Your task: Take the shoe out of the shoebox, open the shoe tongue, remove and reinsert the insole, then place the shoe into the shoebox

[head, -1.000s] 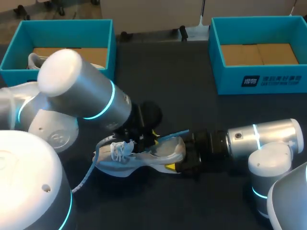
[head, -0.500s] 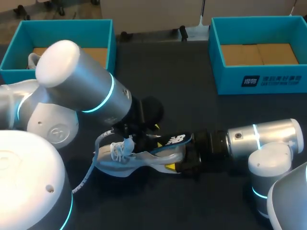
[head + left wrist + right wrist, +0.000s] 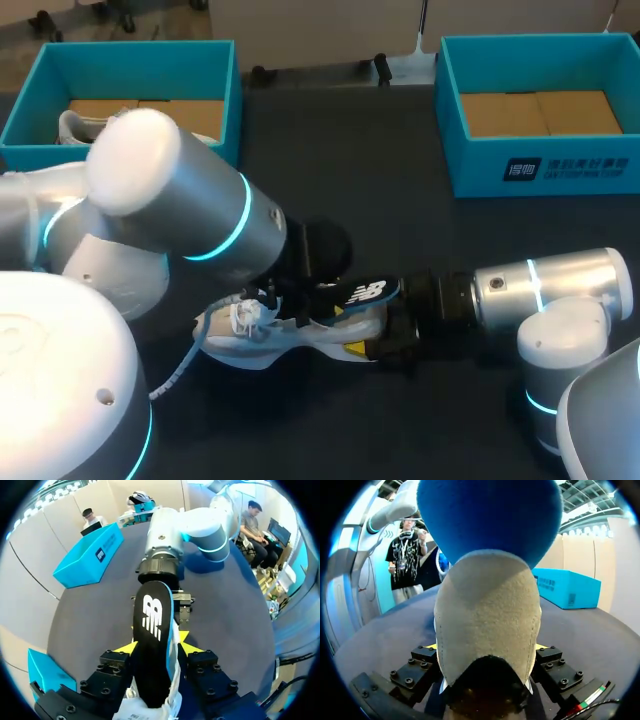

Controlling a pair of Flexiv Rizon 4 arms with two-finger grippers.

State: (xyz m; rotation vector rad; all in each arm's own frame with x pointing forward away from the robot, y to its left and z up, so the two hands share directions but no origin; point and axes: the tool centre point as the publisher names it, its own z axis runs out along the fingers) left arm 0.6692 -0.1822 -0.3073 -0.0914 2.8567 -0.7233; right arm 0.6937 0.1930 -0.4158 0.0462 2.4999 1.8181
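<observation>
A white and grey shoe [image 3: 285, 338] stands upright on the dark table, toe towards my left arm. Its black insole [image 3: 365, 293], blue underneath, sticks out over the heel with the logo up. My right gripper [image 3: 375, 338] is shut on the heel; in the right wrist view the suede heel [image 3: 487, 625] fills the space between the fingers of the right gripper [image 3: 486, 647], with the insole [image 3: 490, 515] above. My left gripper [image 3: 300, 305] is over the shoe's opening. In the left wrist view the insole [image 3: 152, 645] lies between the left gripper's [image 3: 156, 647] yellow tips, which touch its sides.
A teal box [image 3: 30, 110] at the back left holds another white shoe [image 3: 72, 125]. A second teal box [image 3: 530, 172] stands at the back right with only its cardboard floor showing. My left arm's big joints cover the table's front left.
The insole turned from edge-on to flat, logo up, resting on the heel. My left arm shifted slightly right; its fingers widened, then narrowed again. The right arm stayed still.
</observation>
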